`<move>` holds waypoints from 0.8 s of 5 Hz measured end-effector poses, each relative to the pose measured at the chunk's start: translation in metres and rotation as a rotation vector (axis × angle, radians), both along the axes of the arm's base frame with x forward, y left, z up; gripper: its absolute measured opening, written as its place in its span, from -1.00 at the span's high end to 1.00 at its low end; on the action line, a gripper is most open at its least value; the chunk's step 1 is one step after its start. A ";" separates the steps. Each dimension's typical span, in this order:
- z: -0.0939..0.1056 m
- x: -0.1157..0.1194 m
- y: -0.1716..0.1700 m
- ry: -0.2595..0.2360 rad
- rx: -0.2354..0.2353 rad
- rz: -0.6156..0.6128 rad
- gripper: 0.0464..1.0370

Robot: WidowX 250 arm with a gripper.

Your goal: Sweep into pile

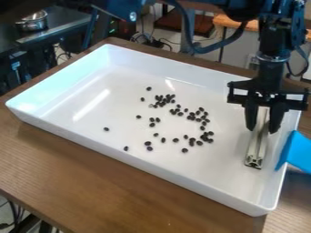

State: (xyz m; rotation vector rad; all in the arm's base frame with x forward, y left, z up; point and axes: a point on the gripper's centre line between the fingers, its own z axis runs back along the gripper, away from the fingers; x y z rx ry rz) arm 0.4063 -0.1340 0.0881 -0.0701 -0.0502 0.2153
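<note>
A metal pot (pixel 33 20) is seen in bkgd., upper L. Cables (pixel 159 41) are strewn behind the wooden desk (pixel 115 182).

No lettering, label, brand, number or sign can be made out anywhere here, neither on the white tray (pixel 79 136) nor on the wooden table (pixel 91 175) beneath it.

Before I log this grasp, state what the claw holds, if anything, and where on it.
The claw holds the metal bar by its upper part.
</note>
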 end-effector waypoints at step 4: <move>0.003 -0.033 0.079 0.035 -0.073 0.037 0.40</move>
